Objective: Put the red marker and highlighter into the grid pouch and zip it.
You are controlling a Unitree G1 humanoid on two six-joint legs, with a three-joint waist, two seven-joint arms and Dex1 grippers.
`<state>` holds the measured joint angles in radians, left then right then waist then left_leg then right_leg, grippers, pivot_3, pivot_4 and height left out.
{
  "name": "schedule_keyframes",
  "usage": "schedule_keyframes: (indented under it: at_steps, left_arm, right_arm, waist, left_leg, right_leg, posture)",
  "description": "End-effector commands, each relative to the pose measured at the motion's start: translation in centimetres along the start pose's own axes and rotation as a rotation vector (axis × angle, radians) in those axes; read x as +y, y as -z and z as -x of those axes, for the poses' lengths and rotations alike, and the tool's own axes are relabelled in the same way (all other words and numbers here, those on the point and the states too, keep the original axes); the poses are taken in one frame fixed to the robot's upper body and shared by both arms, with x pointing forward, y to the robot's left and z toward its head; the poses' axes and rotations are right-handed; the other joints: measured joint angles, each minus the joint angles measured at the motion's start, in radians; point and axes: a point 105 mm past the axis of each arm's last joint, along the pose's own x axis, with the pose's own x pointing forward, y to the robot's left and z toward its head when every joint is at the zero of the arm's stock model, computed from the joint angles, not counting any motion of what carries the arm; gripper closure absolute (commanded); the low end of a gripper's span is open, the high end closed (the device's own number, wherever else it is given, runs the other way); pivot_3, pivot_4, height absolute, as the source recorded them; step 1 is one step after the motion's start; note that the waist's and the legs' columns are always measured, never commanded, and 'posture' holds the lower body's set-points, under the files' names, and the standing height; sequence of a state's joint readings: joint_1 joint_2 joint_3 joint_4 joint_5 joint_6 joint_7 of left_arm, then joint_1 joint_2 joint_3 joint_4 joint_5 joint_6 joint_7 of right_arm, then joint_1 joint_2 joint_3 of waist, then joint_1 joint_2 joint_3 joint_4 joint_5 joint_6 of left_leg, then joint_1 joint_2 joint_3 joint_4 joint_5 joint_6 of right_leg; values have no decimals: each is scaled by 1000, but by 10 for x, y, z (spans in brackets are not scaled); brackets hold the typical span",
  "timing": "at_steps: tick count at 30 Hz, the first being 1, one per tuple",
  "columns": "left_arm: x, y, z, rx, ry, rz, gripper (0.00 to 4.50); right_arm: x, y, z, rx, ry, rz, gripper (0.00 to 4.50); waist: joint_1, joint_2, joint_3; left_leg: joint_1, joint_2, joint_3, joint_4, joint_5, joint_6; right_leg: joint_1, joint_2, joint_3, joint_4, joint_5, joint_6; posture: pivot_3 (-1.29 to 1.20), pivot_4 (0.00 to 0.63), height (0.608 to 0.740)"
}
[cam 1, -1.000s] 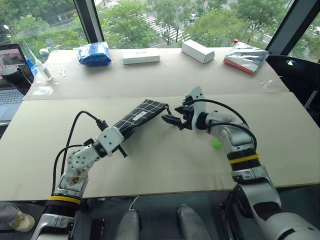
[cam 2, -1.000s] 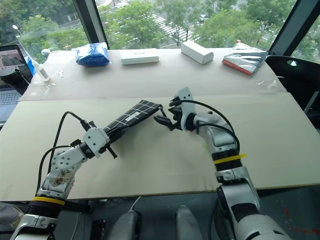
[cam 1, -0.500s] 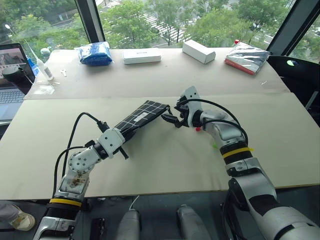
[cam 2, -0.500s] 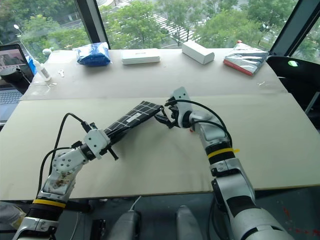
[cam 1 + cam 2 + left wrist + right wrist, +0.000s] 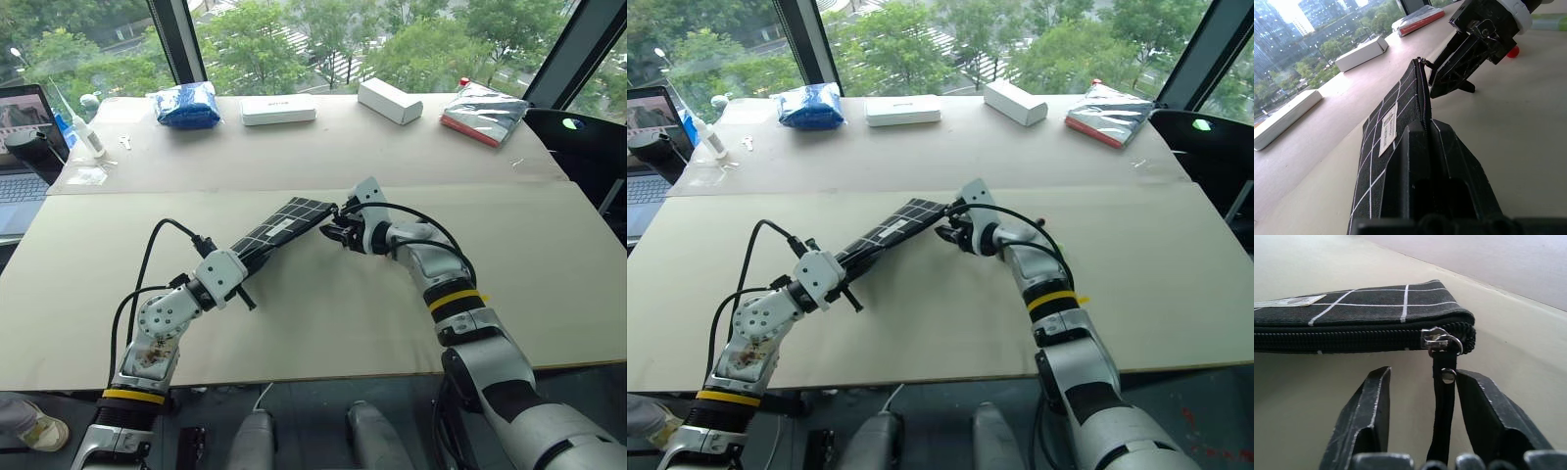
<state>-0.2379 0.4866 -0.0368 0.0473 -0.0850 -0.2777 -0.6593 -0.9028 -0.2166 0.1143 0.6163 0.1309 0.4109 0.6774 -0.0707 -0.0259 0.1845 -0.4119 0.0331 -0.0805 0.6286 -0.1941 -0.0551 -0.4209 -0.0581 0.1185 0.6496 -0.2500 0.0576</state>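
Note:
The grid pouch (image 5: 279, 223) is held slanted above the near board, black with white lines and a small white label (image 5: 1387, 129). My left gripper (image 5: 243, 262) is shut on its near end. My right gripper (image 5: 335, 233) sits at its far end, at the zipper slider (image 5: 1436, 339). The black pull strap (image 5: 1442, 401) hangs between the two fingers, which stand apart; one finger (image 5: 1484, 401) is close against it. Behind that gripper I see the red marker's cap (image 5: 1513, 51) and a pale green strip, the highlighter (image 5: 1550, 22), both on the board.
On the far board lie a blue bag (image 5: 183, 105), a flat white box (image 5: 278, 109), a white carton (image 5: 389, 100) and a silver and red packet (image 5: 482, 113). A laptop (image 5: 20, 147) and a squeeze bottle (image 5: 83, 132) stand at the far left.
My right gripper has dropped and moved in to the pouch's far end, and its fingers have narrowed around the zipper strap. The left gripper and the pouch have stayed put.

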Motion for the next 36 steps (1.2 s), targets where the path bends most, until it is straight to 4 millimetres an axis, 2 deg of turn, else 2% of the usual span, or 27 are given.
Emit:
schedule_keyframes:
  at_steps: [1,3,8,12,15,18,24,26,27,28,29,34,36]
  left_arm:
    - [7,-15,-1,-49,-26,-22,4500]
    - [7,-16,-2,-49,-26,-20,4500]
    - [6,-16,-3,-49,-24,-15,4500]
    - [5,-16,-6,-53,-18,-9,4500]
    - [5,-17,-8,-59,-12,-7,4500]
    - [5,-18,-9,-62,-10,-6,4500]
    - [6,-18,-9,-62,-10,-6,4500]
    - [5,-18,-8,-62,-9,-6,4500]
    - [5,-18,-8,-61,-9,-7,4500]
    - [5,-18,-8,-61,-8,-7,4500]
    - [5,-18,-8,-61,-8,-6,4500]
    - [3,-17,-9,-61,-5,-3,4500]
    - [1,-17,-9,-61,-3,-1,4500]
  right_arm:
    - [9,-29,3,-91,-55,73,3857]
    - [16,-32,4,-100,-96,85,4469]
    - [42,-33,7,-93,-241,111,4469]
    - [84,-26,9,-46,-396,205,4469]
    - [106,-22,11,-32,-478,256,4469]
    - [115,-19,13,-23,-509,290,4469]
    - [118,-29,9,-65,-482,246,4469]
    - [105,-28,5,-53,-421,228,3832]
    - [100,-29,6,-55,-405,220,3689]
    - [95,-32,9,-67,-401,209,3265]
    - [92,-36,13,-82,-399,200,3048]
    - [79,-46,43,-118,-418,82,1254]
    - [75,-45,58,-121,-428,22,1254]
  waist:
    - [0,0,0]
    - [0,0,0]
    - [0,0,0]
    - [0,0,0]
    - [1,0,0]
    - [1,0,0]
    - [2,0,0]
    - [2,0,0]
    - [2,0,0]
    - [2,0,0]
    - [2,0,0]
    - [9,0,0]
    - [8,0,0]
  left_leg:
    - [0,0,0,0,0,0]
    - [0,0,0,0,0,0]
    - [0,0,0,0,0,0]
    - [0,0,0,0,0,0]
    - [0,0,0,0,0,0]
    - [0,0,0,1,0,0]
    - [0,0,0,2,0,0]
    - [0,0,0,1,0,0]
    - [0,0,0,1,0,0]
    - [0,0,0,1,0,0]
    - [0,0,0,1,0,0]
    - [-1,0,-1,3,0,0]
    - [0,0,-1,3,0,0]
  right_leg:
    - [0,0,0,0,0,0]
    - [0,0,0,0,0,0]
    - [0,0,0,0,0,0]
    - [0,0,0,0,0,0]
    - [0,0,0,1,0,0]
    - [0,0,0,1,0,0]
    - [0,0,-1,1,0,0]
    - [0,0,-1,2,0,0]
    - [0,0,-1,2,0,0]
    - [0,0,-1,2,0,0]
    - [0,0,-1,2,0,0]
    - [1,0,-1,1,0,0]
    - [1,0,-1,2,0,0]
  posture:
    - [0,150,740]
    - [0,150,740]
    - [0,150,740]
    - [0,150,740]
    - [0,150,740]
    - [0,150,740]
    - [0,150,740]
    - [0,150,740]
    - [0,150,740]
    - [0,150,740]
    - [0,150,740]
    - [0,150,740]
    - [0,150,740]
